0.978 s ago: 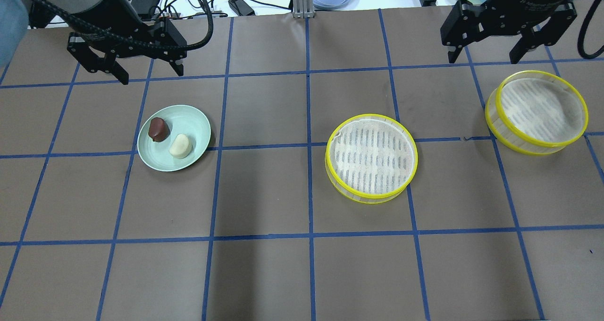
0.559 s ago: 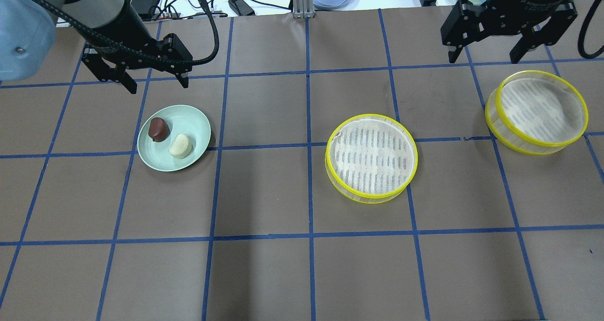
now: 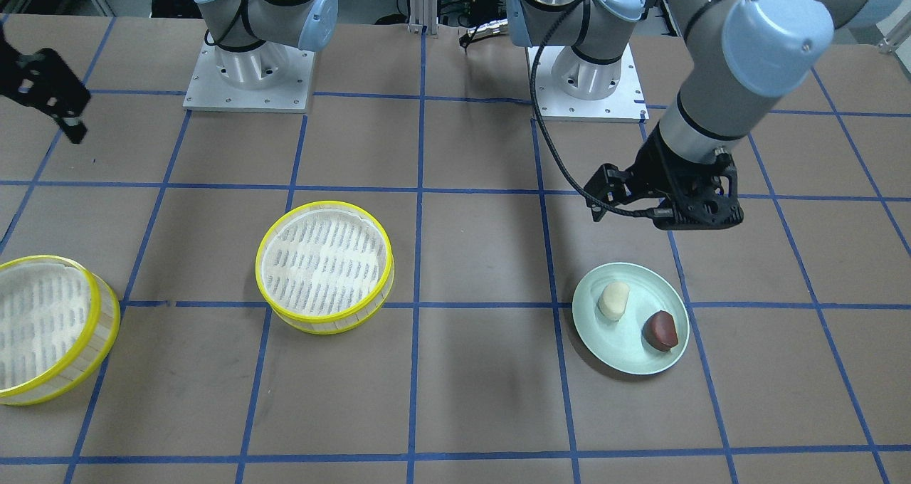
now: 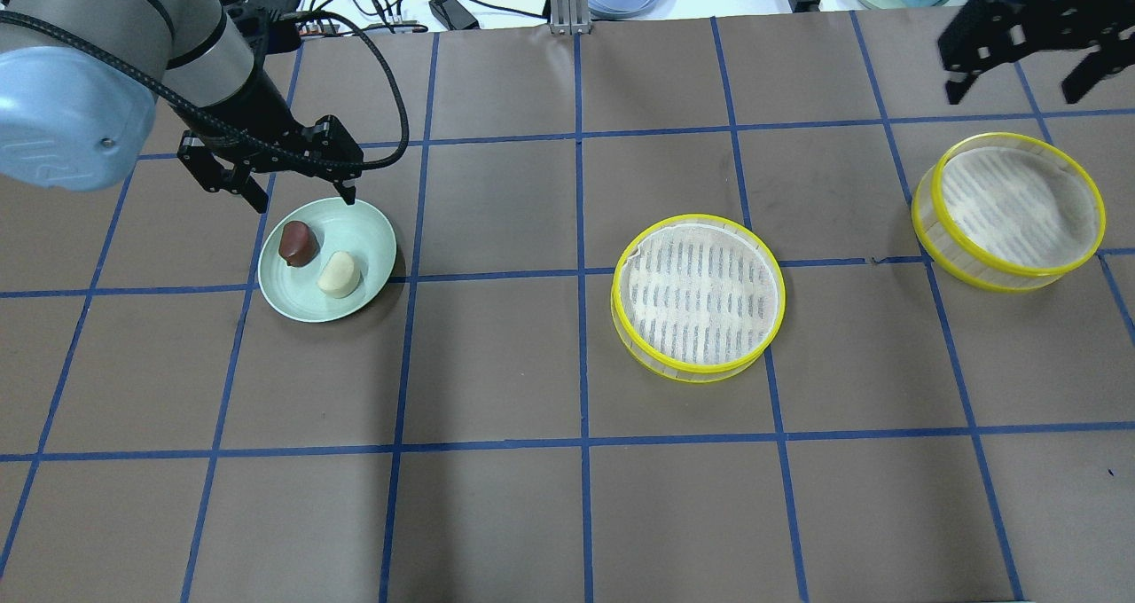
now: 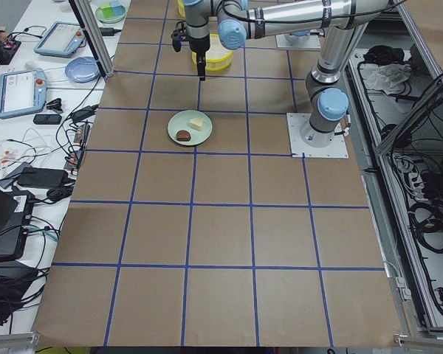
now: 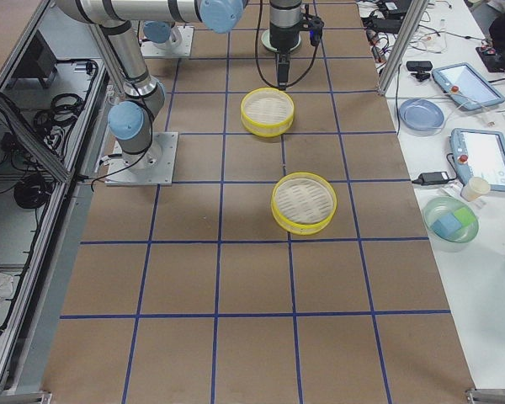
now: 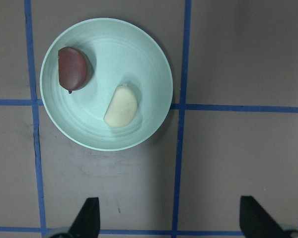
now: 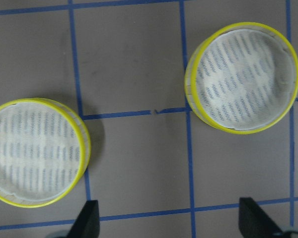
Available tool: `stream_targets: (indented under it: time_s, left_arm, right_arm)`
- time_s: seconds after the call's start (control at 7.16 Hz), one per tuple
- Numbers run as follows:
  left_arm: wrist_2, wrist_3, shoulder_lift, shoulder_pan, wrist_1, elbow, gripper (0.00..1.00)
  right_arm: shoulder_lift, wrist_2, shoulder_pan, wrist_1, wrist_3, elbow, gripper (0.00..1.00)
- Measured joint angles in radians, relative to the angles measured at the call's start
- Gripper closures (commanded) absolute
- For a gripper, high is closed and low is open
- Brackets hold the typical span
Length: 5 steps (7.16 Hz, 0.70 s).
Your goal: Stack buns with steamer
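Basically nothing is placed yet, and the step in hand reads as the left arm's approach to a bun. Left gripper has its jaws spread wide and holds nothing; it hangs beside the pale green plate. In the wrist view the plate sits ahead of the fingertips, not between them. Both buns lie on the plate: the red-brown bun near one edge, the cream bun closer to the middle, near each other but not touching.

Right gripper is also wide and empty, up over the table near the outer steamer basket. The middle steamer basket stands well apart from the plate, and both baskets are empty.

To do it well (my judgement):
- Centre over one bun only.
- Turn the wrist so the fingers straddle its narrow width.
- Keep the other bun outside the jaws.
- Descend inside the plate rim, since a finger landing on the rim could tip or shove the plate.
- Close gently, because the buns look soft and rounded and may squirt out.
- Lift straight up before travelling to the middle basket.
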<state>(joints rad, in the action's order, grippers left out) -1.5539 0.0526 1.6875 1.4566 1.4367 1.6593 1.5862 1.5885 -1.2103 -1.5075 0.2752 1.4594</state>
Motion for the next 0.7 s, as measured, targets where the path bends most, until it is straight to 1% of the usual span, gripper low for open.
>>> stream_targets:
  time_s: [0.14,0.28,0.42,0.56,0.7]
  left_arm:
    - [-0.001,0.019,0.045,-0.043,-0.034,0.007,0.02]
    - [-0.004,0.032,0.097,-0.064,-0.094,0.017,0.02]
    - [-0.005,0.037,0.146,-0.072,-0.158,0.037,0.02]
    - [-0.003,0.039,0.184,-0.074,-0.205,0.068,0.02]
    - [-0.003,0.039,0.21,-0.074,-0.231,0.095,0.07]
  right_arm:
    - [-0.018,-0.013,0.121,-0.019,0.064,0.0,0.0]
    - [-0.063,-0.043,0.224,-0.076,0.121,0.0,0.0]
    - [-0.119,-0.066,0.284,-0.161,0.216,-0.001,0.0]
    - [-0.173,-0.076,0.309,-0.254,0.326,-0.001,0.0]
    - [-0.246,-0.078,0.318,-0.327,0.4,0.002,0.0]
